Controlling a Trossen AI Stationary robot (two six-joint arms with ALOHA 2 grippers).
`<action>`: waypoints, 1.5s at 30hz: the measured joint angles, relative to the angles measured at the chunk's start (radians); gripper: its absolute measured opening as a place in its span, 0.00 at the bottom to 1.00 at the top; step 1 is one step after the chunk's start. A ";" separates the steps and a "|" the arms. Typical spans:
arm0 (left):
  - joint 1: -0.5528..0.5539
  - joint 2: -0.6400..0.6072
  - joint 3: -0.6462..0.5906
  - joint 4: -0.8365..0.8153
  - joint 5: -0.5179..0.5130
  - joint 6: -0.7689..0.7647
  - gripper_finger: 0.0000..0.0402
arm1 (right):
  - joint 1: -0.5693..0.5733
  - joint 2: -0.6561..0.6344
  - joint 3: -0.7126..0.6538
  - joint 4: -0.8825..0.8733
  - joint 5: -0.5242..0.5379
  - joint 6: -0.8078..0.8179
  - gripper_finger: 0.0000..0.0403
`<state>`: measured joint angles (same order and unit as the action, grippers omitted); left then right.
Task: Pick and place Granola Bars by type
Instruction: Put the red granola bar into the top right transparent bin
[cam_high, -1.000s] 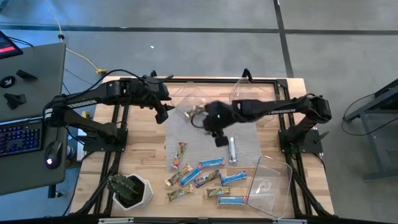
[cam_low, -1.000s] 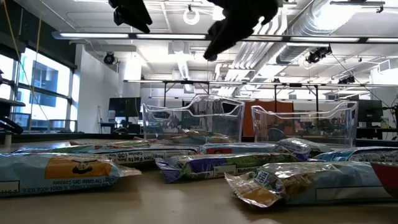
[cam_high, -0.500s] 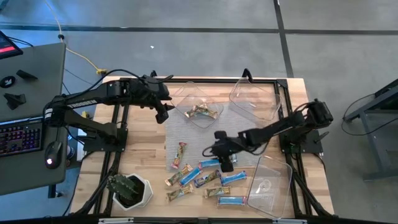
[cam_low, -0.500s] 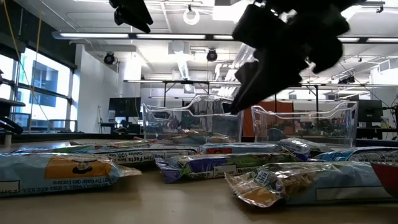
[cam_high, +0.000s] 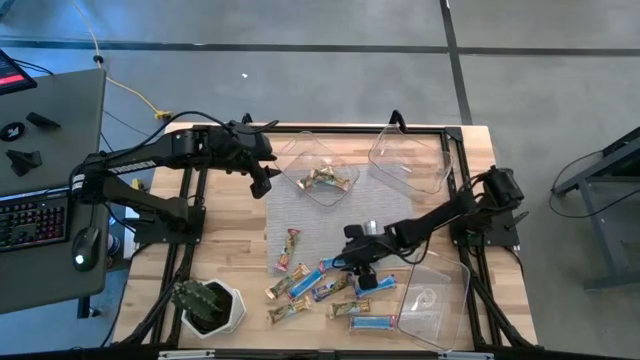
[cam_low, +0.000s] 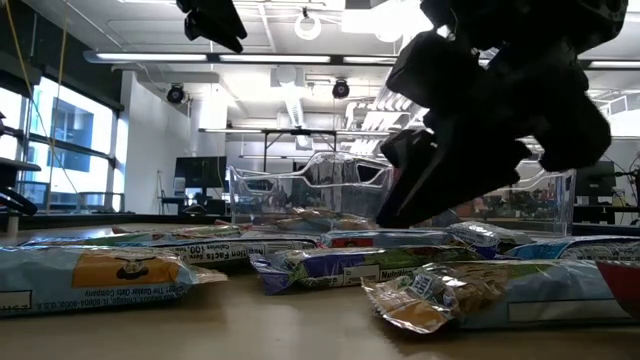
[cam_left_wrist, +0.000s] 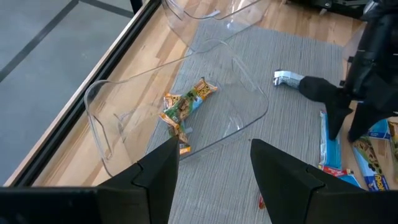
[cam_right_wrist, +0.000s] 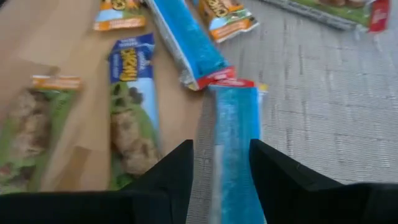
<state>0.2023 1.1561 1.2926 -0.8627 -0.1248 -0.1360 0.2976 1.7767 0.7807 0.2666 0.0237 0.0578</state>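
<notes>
Several granola bars lie flat on the near part of the grey mat (cam_high: 400, 225) and on the wood in front of it, some blue (cam_high: 375, 285), some tan (cam_high: 290, 248). A silver bar (cam_left_wrist: 287, 78) lies farther back on the mat. A few tan bars (cam_high: 325, 180) lie in a clear bin (cam_high: 300, 160). My right gripper (cam_high: 360, 270) is open and low over one blue bar (cam_right_wrist: 235, 137), with one finger (cam_right_wrist: 168, 180) on each side of it. My left gripper (cam_high: 262, 180) is open and empty, held high beside that bin.
An empty clear bin (cam_high: 405, 160) stands at the far right and another (cam_high: 435, 295) at the near right. A potted plant (cam_high: 205, 305) stands at the near left. Other bars (cam_right_wrist: 130, 99) lie close beside the blue bar. A black frame (cam_high: 470, 200) runs along the table's edges.
My right gripper has gone from beside the bin with the tan bars toward the table's near edge and down, and now stands low over a blue bar at the mat's near edge. The silver bar that showed beside it is now under its arm in the high view.
</notes>
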 joint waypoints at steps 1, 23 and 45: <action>0.000 0.000 0.000 0.000 0.000 0.000 0.48 | 0.000 0.000 0.000 0.001 0.011 -0.013 0.35; 0.000 0.000 0.000 -0.003 0.001 0.004 0.48 | -0.001 0.001 0.001 0.199 0.093 -0.040 0.35; 0.000 0.000 0.000 -0.001 0.005 -0.003 0.48 | 0.016 0.049 0.001 0.009 0.093 0.074 0.50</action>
<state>0.2024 1.1561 1.2922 -0.8639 -0.1200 -0.1394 0.3133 1.8257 0.7818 0.2754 0.1171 0.1319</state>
